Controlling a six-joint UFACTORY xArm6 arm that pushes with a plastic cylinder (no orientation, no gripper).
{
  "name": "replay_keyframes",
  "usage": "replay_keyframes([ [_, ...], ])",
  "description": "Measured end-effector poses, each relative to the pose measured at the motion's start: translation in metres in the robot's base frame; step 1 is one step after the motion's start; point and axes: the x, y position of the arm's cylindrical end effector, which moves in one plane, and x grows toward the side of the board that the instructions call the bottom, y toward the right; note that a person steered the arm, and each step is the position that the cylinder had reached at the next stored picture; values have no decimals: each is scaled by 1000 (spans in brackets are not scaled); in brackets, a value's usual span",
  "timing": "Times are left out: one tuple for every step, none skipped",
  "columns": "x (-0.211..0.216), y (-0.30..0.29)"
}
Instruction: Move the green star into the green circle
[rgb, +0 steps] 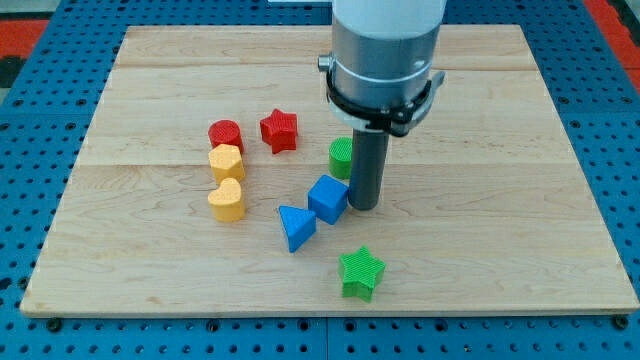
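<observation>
The green star (361, 272) lies near the board's bottom edge, a little right of centre. The green circle (341, 157) is a short cylinder above it, partly hidden behind my rod. My tip (364, 206) rests on the board just right of the blue cube (328, 198), below the green circle and well above the green star, touching neither green block as far as I can see.
A blue triangle (295, 226) lies between the blue cube and the green star's left. A red star (279, 130), red cylinder (226, 134), yellow heart and yellow hexagon (226, 162) (227, 199) sit at the left. The wooden board (500, 200) ends in a blue pegboard (30, 120).
</observation>
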Motion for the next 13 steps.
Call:
replay_keyframes([
  [-5,-7],
  [-15,-21],
  [-35,-28],
  [-35,-20],
  [-30,7],
  [-16,89],
  [36,107],
  [93,89],
  [128,-2],
  [127,-24],
  [126,-63],
  [116,-94],
  [114,-88],
])
